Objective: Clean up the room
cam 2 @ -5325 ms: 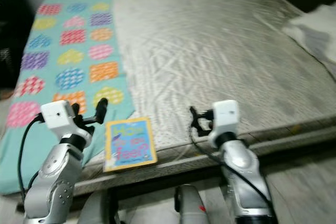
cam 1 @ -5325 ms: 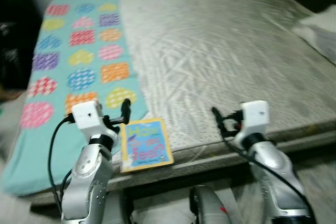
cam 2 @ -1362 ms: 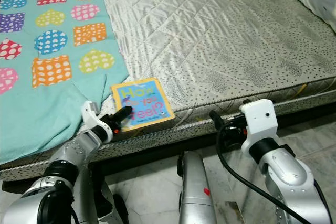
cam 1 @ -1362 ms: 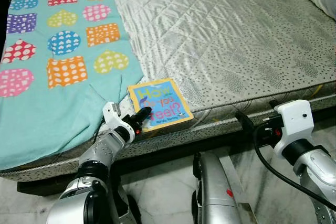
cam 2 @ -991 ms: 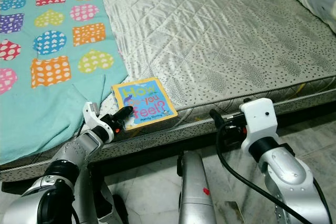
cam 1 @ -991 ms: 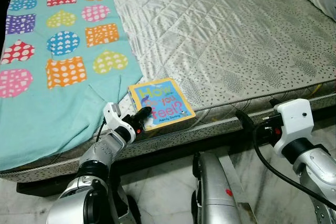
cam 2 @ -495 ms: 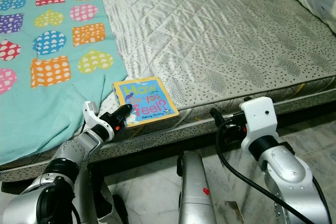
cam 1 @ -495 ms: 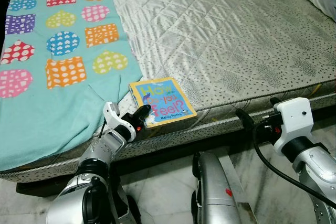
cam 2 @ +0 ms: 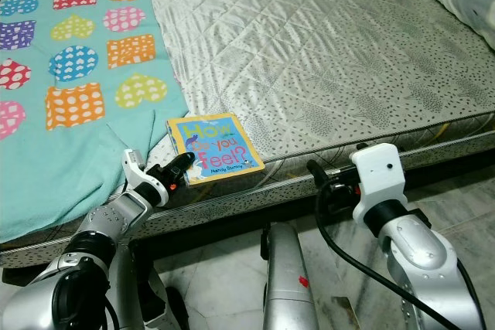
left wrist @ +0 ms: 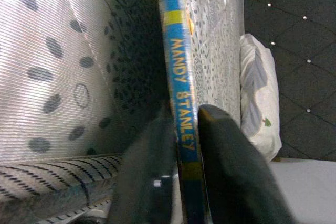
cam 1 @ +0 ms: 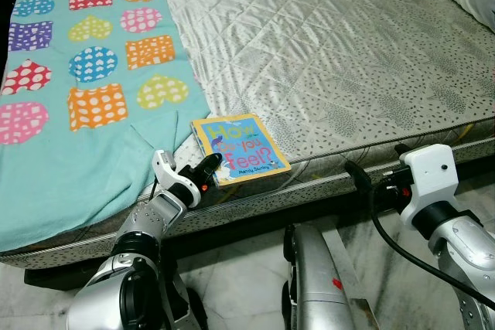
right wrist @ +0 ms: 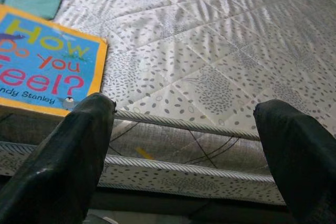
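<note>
Bed: wide grey quilted mattress point(cam 1: 340, 59), the landmark.
Blanket: turquoise cloth with bright dotted hearts and squares point(cam 1: 69, 106), over the mattress's left side.
Book: thin blue, yellow-bordered board book point(cam 1: 240, 148), flat at the mattress's front edge, beside the blanket.
Left gripper point(cam 1: 210, 166): clamped on the book's near edge.
Right gripper point(cam 2: 325, 179): spread wide, empty, at the front edge.
Risk: an edge-only pinch may let the book twist free.
Containers: none visible.

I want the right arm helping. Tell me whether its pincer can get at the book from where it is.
Probably yes. The right pincer hangs open beside the mattress edge, with bare quilt between it and the book. The left pincer already grips the book's near corner.
</note>
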Robot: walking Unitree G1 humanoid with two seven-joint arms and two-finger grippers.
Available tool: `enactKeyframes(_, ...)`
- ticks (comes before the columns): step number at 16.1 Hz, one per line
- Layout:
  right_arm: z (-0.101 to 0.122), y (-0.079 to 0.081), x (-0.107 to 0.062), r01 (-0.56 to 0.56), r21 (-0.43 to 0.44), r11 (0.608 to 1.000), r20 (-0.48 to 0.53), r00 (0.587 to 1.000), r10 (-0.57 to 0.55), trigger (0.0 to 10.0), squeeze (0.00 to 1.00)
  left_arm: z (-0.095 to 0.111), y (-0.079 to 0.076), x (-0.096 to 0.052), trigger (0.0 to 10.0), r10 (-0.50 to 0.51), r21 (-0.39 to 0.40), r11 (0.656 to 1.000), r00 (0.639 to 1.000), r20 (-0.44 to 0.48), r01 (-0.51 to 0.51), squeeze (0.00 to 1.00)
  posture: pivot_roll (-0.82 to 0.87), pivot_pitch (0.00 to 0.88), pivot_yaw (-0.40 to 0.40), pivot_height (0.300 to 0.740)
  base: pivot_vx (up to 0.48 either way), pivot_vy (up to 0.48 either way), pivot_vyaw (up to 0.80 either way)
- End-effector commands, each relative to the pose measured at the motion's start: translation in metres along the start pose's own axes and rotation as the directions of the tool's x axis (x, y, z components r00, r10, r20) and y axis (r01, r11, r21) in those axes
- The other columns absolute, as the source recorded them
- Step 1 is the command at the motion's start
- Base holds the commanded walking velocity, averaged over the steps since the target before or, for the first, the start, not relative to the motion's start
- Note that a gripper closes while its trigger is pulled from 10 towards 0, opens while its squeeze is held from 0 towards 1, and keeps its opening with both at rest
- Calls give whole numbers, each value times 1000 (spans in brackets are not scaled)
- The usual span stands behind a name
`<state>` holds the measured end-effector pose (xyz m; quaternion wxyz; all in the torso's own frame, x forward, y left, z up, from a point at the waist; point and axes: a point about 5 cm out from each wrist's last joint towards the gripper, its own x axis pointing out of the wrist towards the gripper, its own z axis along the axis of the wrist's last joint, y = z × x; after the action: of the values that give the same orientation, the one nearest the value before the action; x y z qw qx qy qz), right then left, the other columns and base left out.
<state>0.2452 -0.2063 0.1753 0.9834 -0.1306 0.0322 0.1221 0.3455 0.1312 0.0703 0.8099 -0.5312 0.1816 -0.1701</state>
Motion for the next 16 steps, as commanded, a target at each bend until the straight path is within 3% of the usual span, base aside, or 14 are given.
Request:
enactKeyframes(1,-1,1,1,-8,-2,1000,3,1000,8,10000,0,0,-2,1,0,-11,-6,1000,1000,-11,11,0,-397,174,-7,526,0,0,0)
enactKeyframes(6,0,5,5,-8,10,1000,20,1000,8,10000,0,7,-10,3,0,-30,49,998,999,39,28,0,-378,155,3,526,0,0,0)
enactKeyframes(9,-1,11,12,-12,30,999,36,999,11,10000,0,12,-21,4,0,-58,151,987,996,67,48,0,-346,128,18,526,0,0,0)
enactKeyframes(11,-1,17,18,-16,52,999,53,999,13,10000,0,16,-29,1,0,-69,276,960,993,94,41,0,-320,106,32,526,0,0,0)
enactKeyframes(12,-1,20,21,-17,67,998,62,998,13,10000,0,19,-32,-1,0,-70,380,924,992,106,25,0,-316,102,35,526,0,0,0)
enactKeyframes(16,-1,23,25,-16,93,996,69,998,10,10000,0,22,-40,-3,0,-102,454,890,988,120,36,0,-293,83,46,526,0,0,0)
